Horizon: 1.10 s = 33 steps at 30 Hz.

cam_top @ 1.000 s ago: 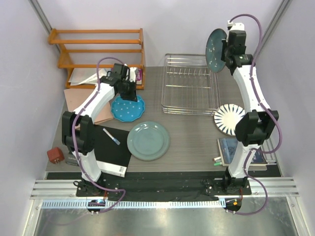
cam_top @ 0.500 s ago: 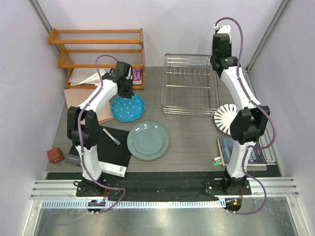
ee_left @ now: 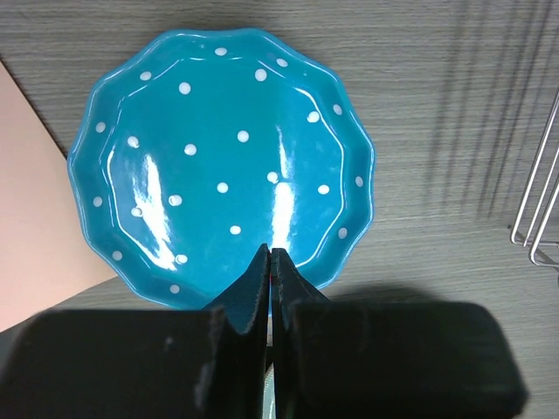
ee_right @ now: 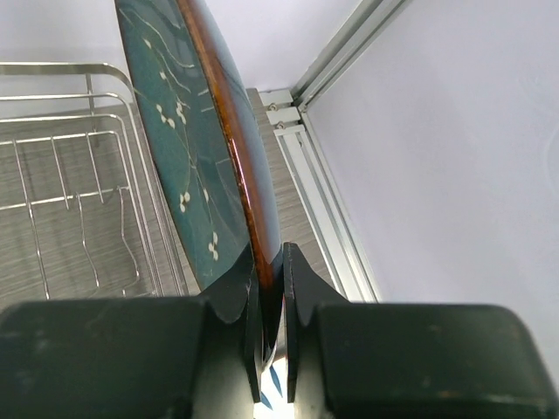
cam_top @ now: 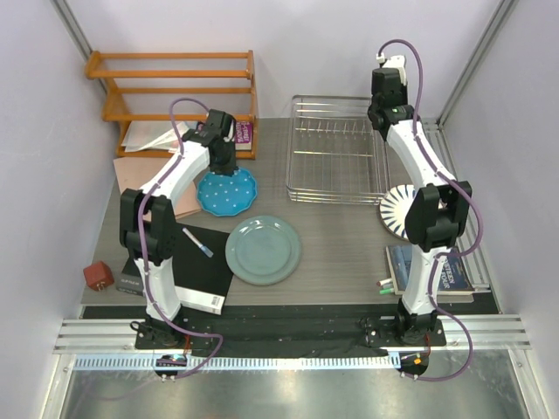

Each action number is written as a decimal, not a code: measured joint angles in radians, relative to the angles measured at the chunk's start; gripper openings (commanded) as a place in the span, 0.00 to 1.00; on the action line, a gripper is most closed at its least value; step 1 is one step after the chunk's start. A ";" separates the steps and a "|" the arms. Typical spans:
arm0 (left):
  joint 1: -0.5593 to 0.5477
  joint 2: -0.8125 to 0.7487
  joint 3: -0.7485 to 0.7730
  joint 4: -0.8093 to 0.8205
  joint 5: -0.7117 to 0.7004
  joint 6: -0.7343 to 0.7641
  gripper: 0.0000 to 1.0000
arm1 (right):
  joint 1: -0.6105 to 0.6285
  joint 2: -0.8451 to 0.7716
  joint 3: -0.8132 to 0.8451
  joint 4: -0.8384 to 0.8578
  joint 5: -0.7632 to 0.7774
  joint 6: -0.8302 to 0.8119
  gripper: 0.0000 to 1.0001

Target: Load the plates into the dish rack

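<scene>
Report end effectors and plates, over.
Right end effector shut on teal plate, held on edge at dish rack right side. Left end effector shut, at near rim of blue plate. Rack tines unobstructed.

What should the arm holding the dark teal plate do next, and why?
Probably ease the right pincer down and toward the middle of the dish rack, so the teal plate slips between its tines. The plate is clamped by its rim and stands upright, the rack lies just below and beside it, and its slots look empty.
</scene>
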 measured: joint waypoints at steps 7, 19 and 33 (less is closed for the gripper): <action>-0.003 0.014 0.000 -0.002 -0.002 -0.003 0.00 | 0.015 0.002 0.000 0.000 0.023 0.005 0.01; -0.012 0.024 0.000 -0.012 -0.002 -0.004 0.00 | 0.076 0.002 0.006 0.066 0.051 -0.001 0.01; -0.014 0.024 -0.014 -0.013 -0.010 -0.004 0.00 | 0.087 0.037 0.006 0.047 0.045 0.028 0.01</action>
